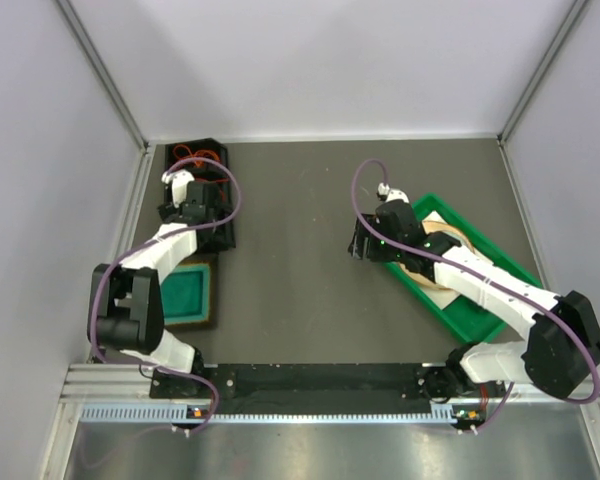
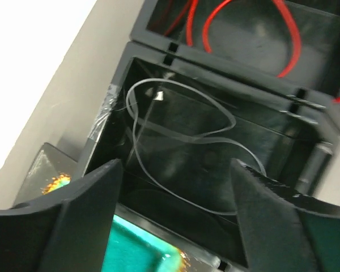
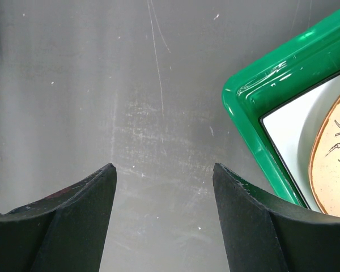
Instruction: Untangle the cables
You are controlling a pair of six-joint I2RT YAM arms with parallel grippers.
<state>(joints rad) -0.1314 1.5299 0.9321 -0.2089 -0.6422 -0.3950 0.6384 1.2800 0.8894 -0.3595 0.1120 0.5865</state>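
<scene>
Left wrist view: the left gripper (image 2: 175,165) is hanging open, nothing between its fingers, above the near compartment of the black tray (image 2: 232,76). A thin pale-looking cable (image 2: 184,137) is lying looped in that compartment. The red cables (image 2: 283,39) are sitting in the next compartment, beyond the divider. The right gripper (image 3: 164,170) is standing open and empty over the table (image 3: 102,85), beside the green tray (image 3: 255,130).

Risk: the thin loops are crossing themselves. Pinching at a crossing could be lifting two strands together, tightening the snarl. Fingers could also be snagging the tray wall.
</scene>
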